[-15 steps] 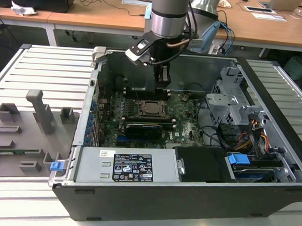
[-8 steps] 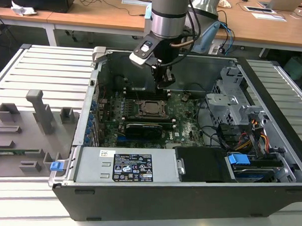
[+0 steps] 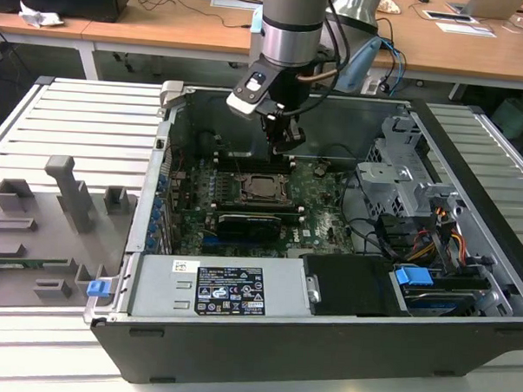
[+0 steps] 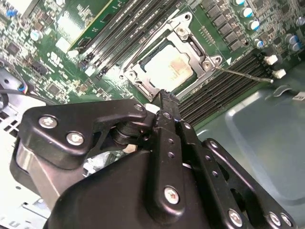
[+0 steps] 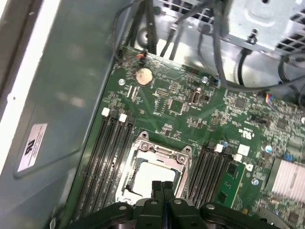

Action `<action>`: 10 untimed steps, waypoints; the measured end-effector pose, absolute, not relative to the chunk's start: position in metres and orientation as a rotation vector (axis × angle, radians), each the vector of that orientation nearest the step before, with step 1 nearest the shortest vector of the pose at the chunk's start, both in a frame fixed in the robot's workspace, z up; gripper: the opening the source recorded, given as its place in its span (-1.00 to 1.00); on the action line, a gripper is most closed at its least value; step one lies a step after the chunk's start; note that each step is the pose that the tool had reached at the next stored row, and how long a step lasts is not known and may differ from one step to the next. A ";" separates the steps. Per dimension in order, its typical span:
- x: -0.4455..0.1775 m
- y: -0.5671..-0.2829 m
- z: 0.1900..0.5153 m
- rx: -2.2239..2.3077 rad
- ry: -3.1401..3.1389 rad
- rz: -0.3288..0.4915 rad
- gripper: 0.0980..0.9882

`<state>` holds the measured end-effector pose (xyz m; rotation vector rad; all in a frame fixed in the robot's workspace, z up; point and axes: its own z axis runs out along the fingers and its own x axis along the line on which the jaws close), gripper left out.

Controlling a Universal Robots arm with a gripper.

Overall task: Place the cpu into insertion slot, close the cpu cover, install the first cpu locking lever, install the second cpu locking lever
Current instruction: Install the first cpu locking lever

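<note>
Black two-finger gripper (image 4: 167, 100) is closed tip to tip and holds nothing, poised just above the rim of the square dark-rimmed insertion slot (image 3: 264, 187). The pale beige-silver square cpu (image 4: 167, 67) lies seated there, framed by the thin metal cpu cover (image 4: 143, 82). A thin wire locking lever (image 4: 243, 74) juts sideways, apparently unlatched. Risk: the narrow tips slip off the springy lever and strike the green circuit board (image 5: 190, 119). White case sticker (image 5: 32, 148): print illegible

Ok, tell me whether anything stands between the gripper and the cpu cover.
Nothing visible does. In the first wrist view the gripper, shut and empty, hangs over the cpu cover, with only open air between them.
</note>
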<state>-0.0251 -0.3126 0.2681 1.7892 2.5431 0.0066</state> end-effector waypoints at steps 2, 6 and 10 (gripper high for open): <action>-0.025 -0.313 0.268 1.741 2.576 0.008 -0.98; -0.025 -0.313 0.268 1.637 2.644 0.009 -0.98; -0.025 -0.313 0.268 1.521 2.713 0.012 -0.98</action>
